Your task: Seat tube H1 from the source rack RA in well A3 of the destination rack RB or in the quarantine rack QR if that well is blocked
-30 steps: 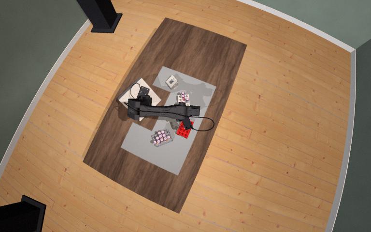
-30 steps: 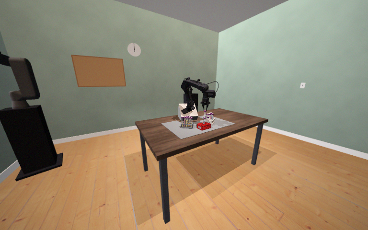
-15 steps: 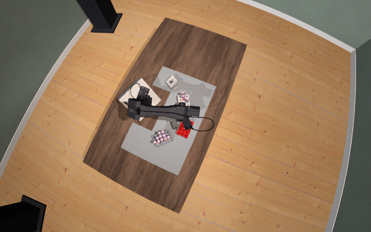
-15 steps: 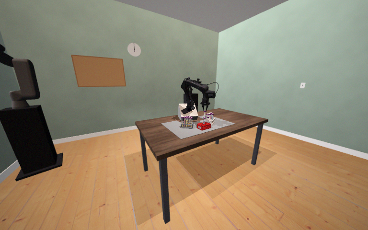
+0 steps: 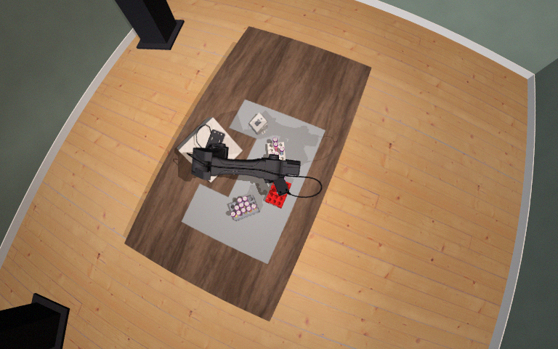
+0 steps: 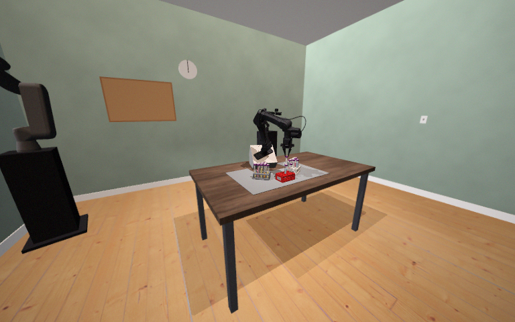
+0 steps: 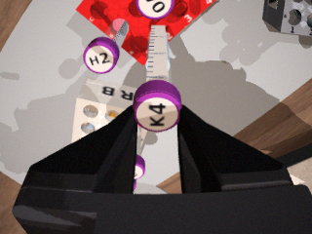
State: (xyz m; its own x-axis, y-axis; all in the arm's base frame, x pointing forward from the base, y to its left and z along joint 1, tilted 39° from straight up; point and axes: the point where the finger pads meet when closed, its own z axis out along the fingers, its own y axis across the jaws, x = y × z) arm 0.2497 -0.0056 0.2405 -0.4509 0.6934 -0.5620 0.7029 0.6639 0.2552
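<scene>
My gripper (image 7: 157, 115) (image 6: 287, 155) is shut on the purple-capped tube K4 (image 7: 157, 104), whose body hangs below the fingers. The white rack RB (image 7: 100, 121) (image 6: 297, 171) holds several tubes and lies partly under the arm. The red rack QR (image 7: 134, 31) (image 5: 277, 200) (image 6: 285, 176) is beside it. Tube H2 (image 7: 101, 56) stands near the edge between them; its well cannot be told. Another capped tube (image 7: 155, 6) shows over QR. The grey rack RA (image 5: 242, 217) (image 6: 261, 178) (image 7: 280, 20) holds several tubes. H1 cannot be picked out by label.
A small white box (image 5: 259, 121) with a dark square on top, apparently the DONE button, sits on the grey mat (image 5: 247, 235) beyond RB. The pale arm base plate (image 5: 230, 149) is at the table's edge. A cable loops out beside the wrist.
</scene>
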